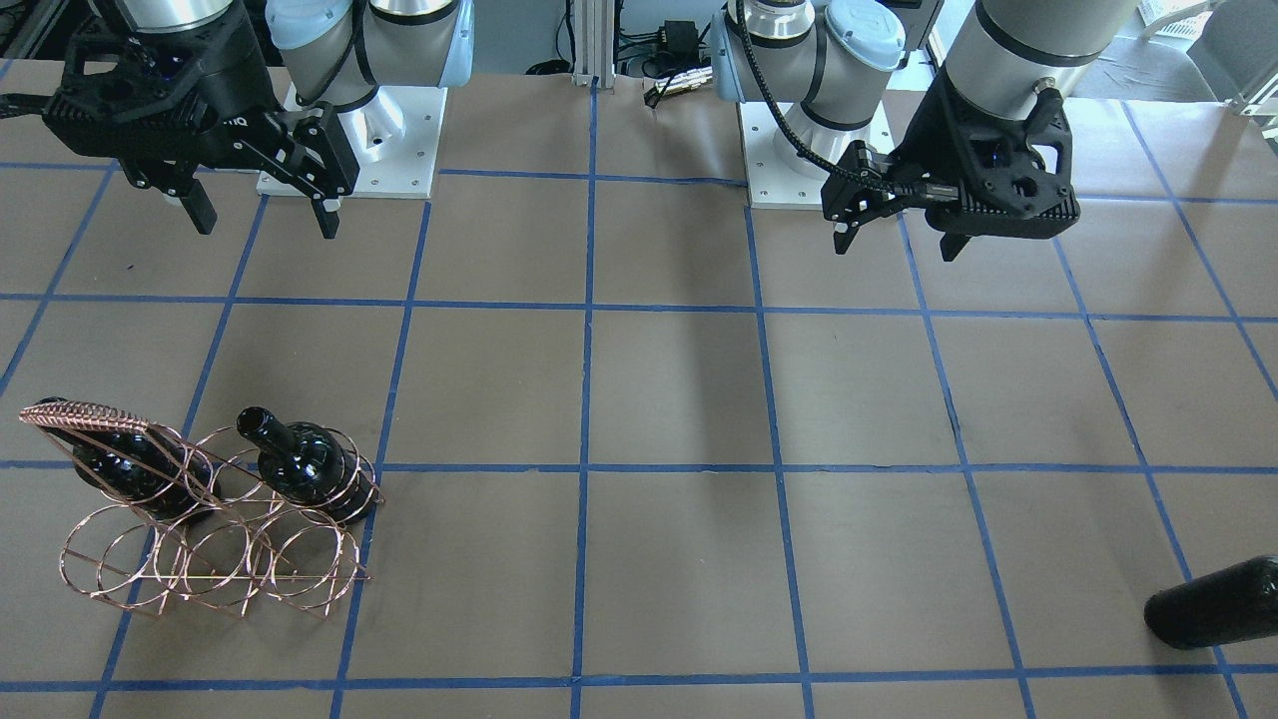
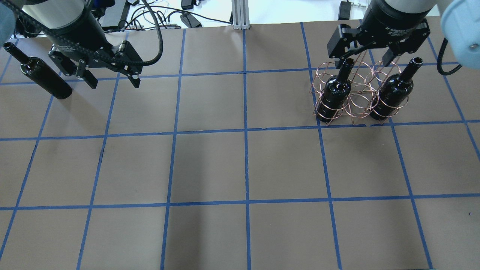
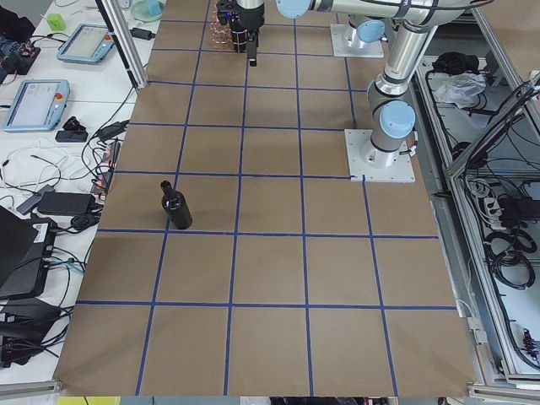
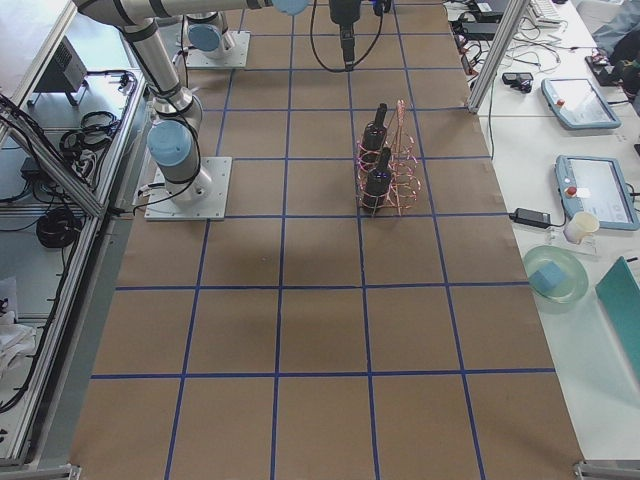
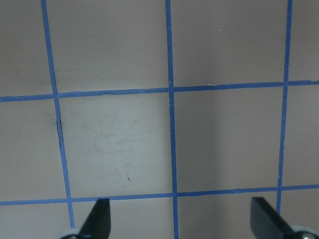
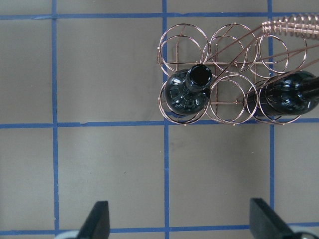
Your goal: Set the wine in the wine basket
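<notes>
One wine bottle (image 2: pixel 45 78), dark glass, stands upright alone at the far left of the table, also seen in the left side view (image 3: pixel 175 207). My left gripper (image 2: pixel 114 83) hangs open just right of it, above bare table (image 5: pixel 182 221). The copper wire wine basket (image 2: pixel 358 93) stands at the far right with two more dark bottles (image 2: pixel 335 93) (image 2: pixel 393 93) upright in its end rings. My right gripper (image 2: pixel 363 62) hovers open just short of the basket, and its wrist view looks down on the basket (image 6: pixel 227 47) and both bottles.
The table is brown paper marked with a blue tape grid (image 2: pixel 245 131). Both arm bases (image 1: pixel 349 150) (image 1: pixel 799 160) stand at the robot's edge. Cables and an aluminium post (image 2: pixel 240 15) lie beyond the far edge. Tablets and a bowl sit on side benches (image 4: pixel 585 190).
</notes>
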